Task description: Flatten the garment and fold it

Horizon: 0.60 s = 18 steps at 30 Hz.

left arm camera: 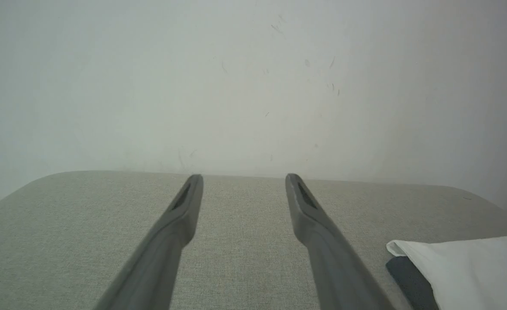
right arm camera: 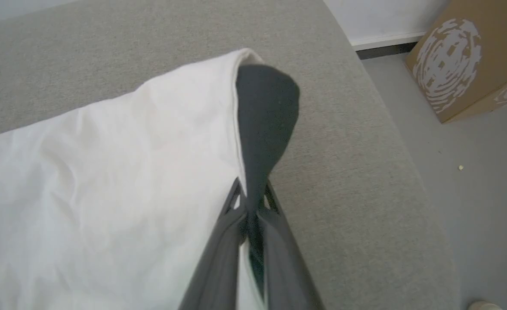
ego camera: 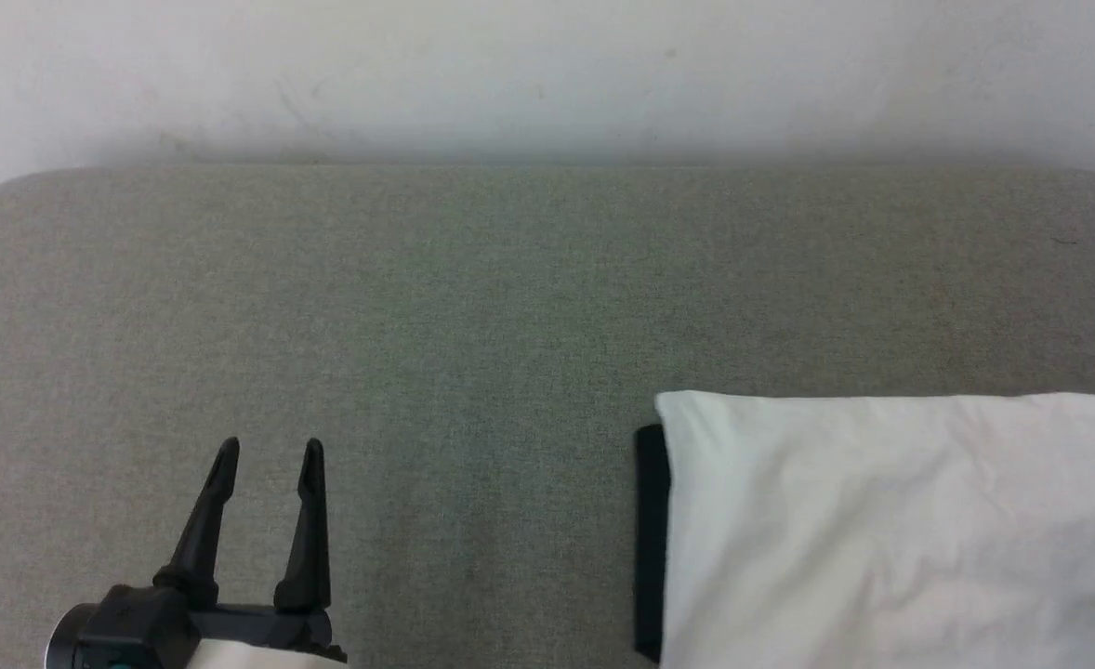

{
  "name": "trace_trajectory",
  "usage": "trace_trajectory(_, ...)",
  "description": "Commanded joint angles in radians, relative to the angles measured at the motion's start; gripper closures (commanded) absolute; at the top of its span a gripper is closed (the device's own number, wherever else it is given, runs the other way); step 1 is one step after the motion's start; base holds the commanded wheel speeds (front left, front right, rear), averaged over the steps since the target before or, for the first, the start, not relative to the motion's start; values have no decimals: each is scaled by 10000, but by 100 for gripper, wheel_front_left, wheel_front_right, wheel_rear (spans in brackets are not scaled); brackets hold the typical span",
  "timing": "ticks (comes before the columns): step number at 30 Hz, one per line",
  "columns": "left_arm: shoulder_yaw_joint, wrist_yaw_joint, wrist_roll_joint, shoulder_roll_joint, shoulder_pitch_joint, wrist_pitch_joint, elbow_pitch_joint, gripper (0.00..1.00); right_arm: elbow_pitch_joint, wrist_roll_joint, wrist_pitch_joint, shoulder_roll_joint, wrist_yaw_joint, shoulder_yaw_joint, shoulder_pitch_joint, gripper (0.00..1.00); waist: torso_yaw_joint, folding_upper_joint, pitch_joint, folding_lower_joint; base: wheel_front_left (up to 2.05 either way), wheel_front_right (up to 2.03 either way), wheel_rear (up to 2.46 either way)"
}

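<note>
Partly cut off, the garment point(ego camera: 882, 530) is pinched by the right gripper point(right arm camera: 252, 192).

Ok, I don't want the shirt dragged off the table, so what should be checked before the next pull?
1. Hold: ok, the right gripper is shut on the garment at the edge where black meets white.
2. Free hand: ok, the left gripper is open over the table, apart from the cloth.
3. Flatness: not ok, the white panel is creased and the black cloth bunches at the pinch.
4. Room to spread: ok, bare table surface lies to the garment's left.
5. Whole garment on the table: cannot tell, it runs past the head view's edges.
6. Surroundings: ok, the cardboard box stands on the floor, apart from the table.
</note>
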<state>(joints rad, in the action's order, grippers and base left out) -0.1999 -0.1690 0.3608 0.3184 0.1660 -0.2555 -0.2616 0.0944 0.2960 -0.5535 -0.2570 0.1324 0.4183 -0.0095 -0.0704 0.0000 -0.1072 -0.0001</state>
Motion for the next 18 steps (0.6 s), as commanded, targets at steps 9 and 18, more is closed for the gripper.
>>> trace_trajectory(9, -36, -26, 64, 59, 271, -9, 142, 0, -704, 178, -380, 269, -17, 154, 333, 100, 177, 0, 352, 1, 0, 0, 0)
trace_trajectory(18, -172, -26, 141, -9, 265, 11, 195, 0, -2707, 1625, -1513, 1106, -17, -3259, 300, 100, 124, 0, 469, 1, 0, 0, 0)
